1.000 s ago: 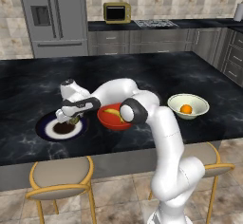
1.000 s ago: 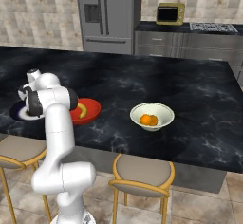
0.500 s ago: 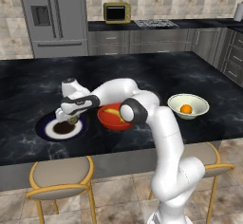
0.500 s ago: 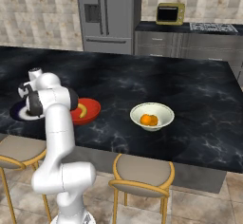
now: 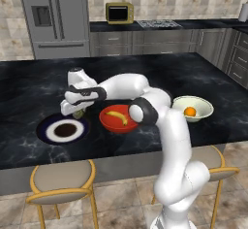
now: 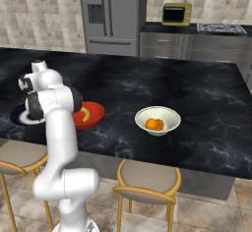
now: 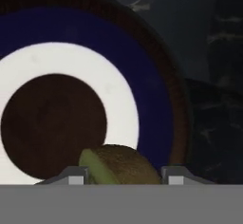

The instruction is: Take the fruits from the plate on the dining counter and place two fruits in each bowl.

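Gripper (image 7: 122,171) sits just above the round flat plate with dark blue rim, white ring and brown centre (image 5: 46,132), at the left of the glossy black marble dining counter (image 5: 203,73). Jaws are partly closed on the small olive-green round fruit (image 7: 118,163), one dark tip on either side; the fruit appears clear of the plate, though I cannot confirm the gap.

Key relation: the glossy red bowl (image 5: 107,122) lies immediately right of the plate, so I judge the carry to be short and rightward.

Contents:
- Plate: nothing else on it.
- Red bowl: one curved yellow banana (image 5: 117,117), long axis diagonal.
- Pale cream-white bowl (image 6: 170,120), well right: two round orange fruits (image 6: 154,124), touching.

Judgement: the green fruit belongs in the red bowl; it is the last one.
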{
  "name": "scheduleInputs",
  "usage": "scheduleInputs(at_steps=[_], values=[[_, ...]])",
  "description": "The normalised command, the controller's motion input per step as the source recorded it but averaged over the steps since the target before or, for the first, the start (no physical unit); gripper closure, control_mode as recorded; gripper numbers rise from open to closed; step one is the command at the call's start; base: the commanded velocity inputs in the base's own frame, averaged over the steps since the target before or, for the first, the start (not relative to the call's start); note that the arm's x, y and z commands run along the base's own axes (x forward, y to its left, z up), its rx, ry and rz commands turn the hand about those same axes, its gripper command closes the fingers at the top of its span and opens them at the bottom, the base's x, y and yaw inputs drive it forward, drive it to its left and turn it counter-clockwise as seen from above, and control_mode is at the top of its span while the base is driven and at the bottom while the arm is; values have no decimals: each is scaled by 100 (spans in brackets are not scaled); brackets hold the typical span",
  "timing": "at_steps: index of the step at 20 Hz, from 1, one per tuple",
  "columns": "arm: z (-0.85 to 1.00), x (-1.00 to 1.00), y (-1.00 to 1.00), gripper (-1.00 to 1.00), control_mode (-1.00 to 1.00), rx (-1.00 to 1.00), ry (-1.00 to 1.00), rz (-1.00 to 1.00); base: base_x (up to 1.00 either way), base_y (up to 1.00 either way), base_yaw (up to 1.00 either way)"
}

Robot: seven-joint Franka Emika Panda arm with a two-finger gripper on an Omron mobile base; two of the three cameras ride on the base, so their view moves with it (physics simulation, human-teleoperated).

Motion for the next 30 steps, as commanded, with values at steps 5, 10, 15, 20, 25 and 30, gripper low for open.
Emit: scheduleInputs(at_steps=[5, 10, 15, 20, 25, 30], values=[[47, -27, -70, 100, -100, 0, 0, 0, 0, 0, 0], [8, -23, -80, 100, -100, 0, 0, 0, 0, 0, 0], [-2, -12, -75, 100, -100, 0, 3, 0, 0, 0, 0], [-5, -1, -58, 100, -100, 0, 12, 0, 0, 0, 0], [-16, 5, -28, 100, -100, 0, 20, 0, 0, 0, 0], [-27, 9, -14, 100, -100, 0, 24, 0, 0, 0, 0]])
